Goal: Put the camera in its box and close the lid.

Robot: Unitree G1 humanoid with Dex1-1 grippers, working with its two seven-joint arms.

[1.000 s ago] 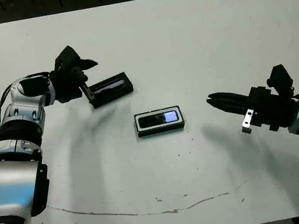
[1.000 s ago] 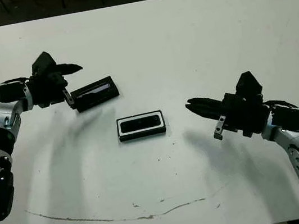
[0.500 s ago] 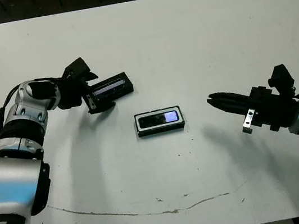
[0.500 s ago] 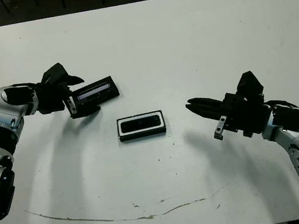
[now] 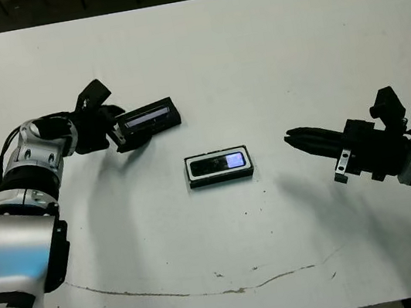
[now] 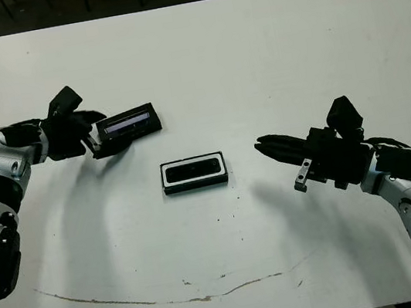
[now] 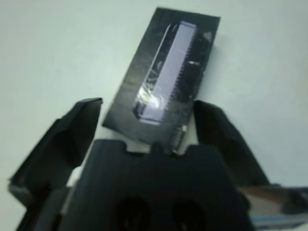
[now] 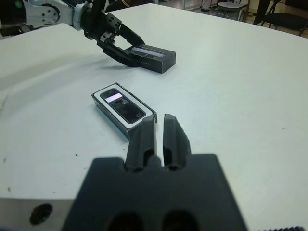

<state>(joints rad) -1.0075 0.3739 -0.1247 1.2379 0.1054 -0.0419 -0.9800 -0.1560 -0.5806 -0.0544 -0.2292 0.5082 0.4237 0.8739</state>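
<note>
The camera (image 5: 219, 163), a slim black bar with a bright bluish screen patch, lies inside the box (image 5: 190, 171), a shallow white-lined tray at the table's middle. The lid (image 5: 150, 119), black with a pale strip, lies up and to the left of the box. My left gripper (image 5: 119, 134) is open at the lid's left end; in the left wrist view the lid (image 7: 166, 77) sits between the spread fingers (image 7: 72, 134), with a sliver of table showing by one. My right gripper (image 5: 291, 138) is shut and holds nothing, hovering right of the box; its fingers (image 8: 166, 134) point at the box (image 8: 102, 106).
The white table (image 5: 252, 53) carries a thin brown scratch line (image 5: 210, 284) near its front edge. The dark floor shows beyond the far edge.
My left gripper has swung down and around to the lid's left end, and the lid has shifted slightly with its pale strip showing brighter. The right arm, box and camera have stayed put.
</note>
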